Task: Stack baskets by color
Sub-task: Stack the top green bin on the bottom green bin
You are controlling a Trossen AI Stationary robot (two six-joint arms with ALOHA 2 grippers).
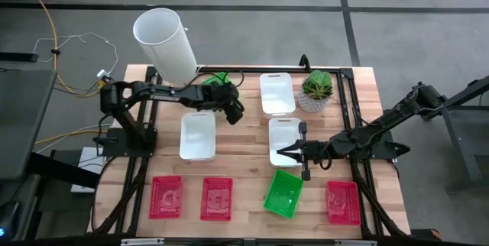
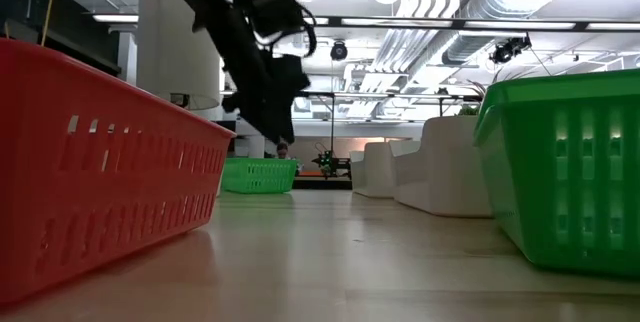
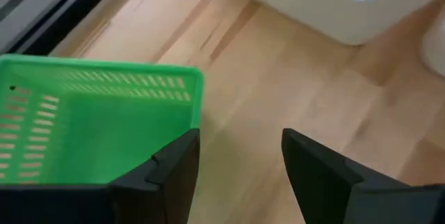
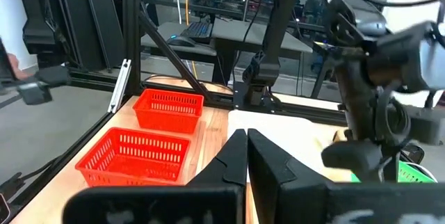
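A green basket (image 1: 218,78) rests on its base near the table's far edge, also seen in the low view (image 2: 258,174) and the left wrist view (image 3: 97,123). My left gripper (image 1: 233,113) hangs open just above and beside it (image 3: 240,154), fingers slanting down over bare wood, with nothing between them. Three white baskets (image 1: 197,135) (image 1: 276,93) (image 1: 284,140) sit mid-table. Three red baskets (image 1: 166,198) (image 1: 216,199) (image 1: 343,202) and a second green basket (image 1: 283,193) line the near edge. My right gripper (image 1: 294,153) is shut and level (image 4: 247,156) over the right white basket's near end.
A tall white cylinder (image 1: 164,43) stands at the far left corner and a potted plant (image 1: 317,89) at the far right. Dark frame rails (image 1: 351,124) run along the table's sides. Bare wood lies between the white baskets (image 1: 241,147).
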